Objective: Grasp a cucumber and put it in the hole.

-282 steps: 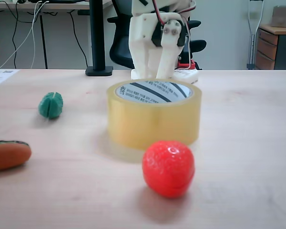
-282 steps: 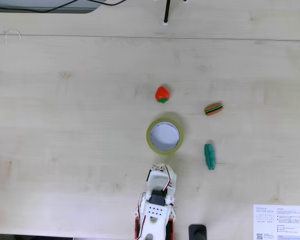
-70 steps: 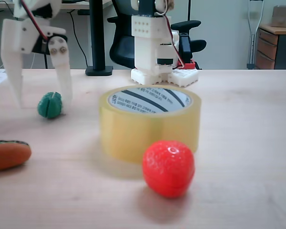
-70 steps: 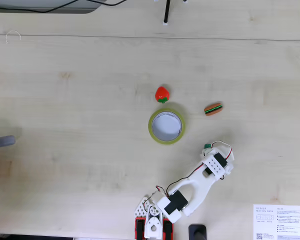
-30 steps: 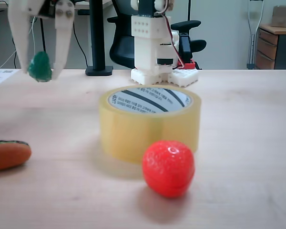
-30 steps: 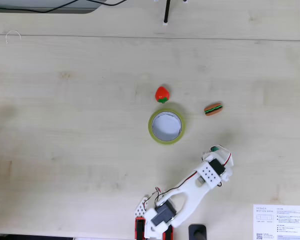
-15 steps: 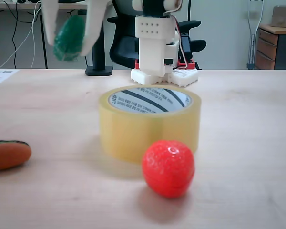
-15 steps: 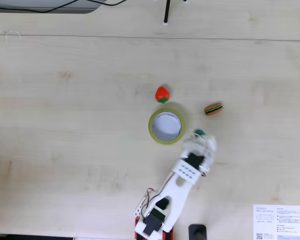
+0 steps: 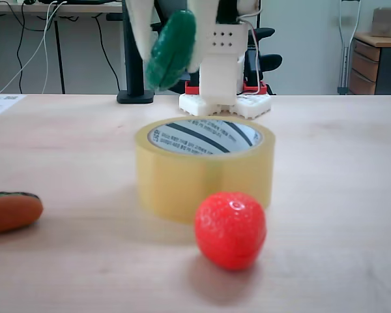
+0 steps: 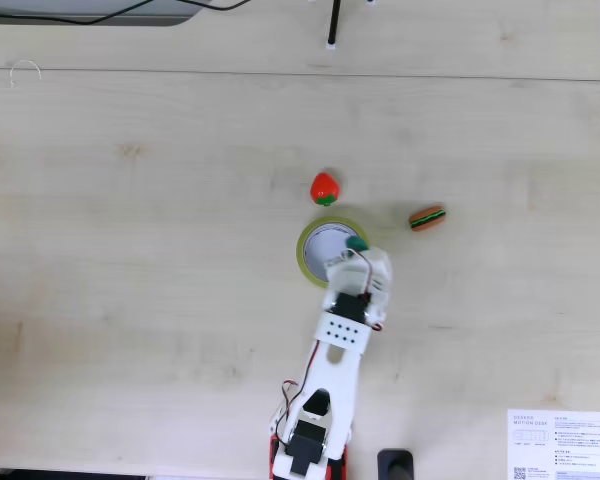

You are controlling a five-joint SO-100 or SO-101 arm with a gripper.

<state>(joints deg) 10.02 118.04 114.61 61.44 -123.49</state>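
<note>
Green plastic, the cucumber (image 9: 171, 49) hangs clamped between the closed fingers of the gripper (image 9: 170, 39) at upper centre of the low fixed view. We judge grasp and lift done. What remains is lowering it into the hole (image 10: 330, 259) of the tape roll (image 9: 204, 168) and letting go.

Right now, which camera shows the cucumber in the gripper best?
The low fixed view: the cucumber hangs tilted and large, pinched in the gripper above the tape roll. From above, just a green tip shows.
</note>
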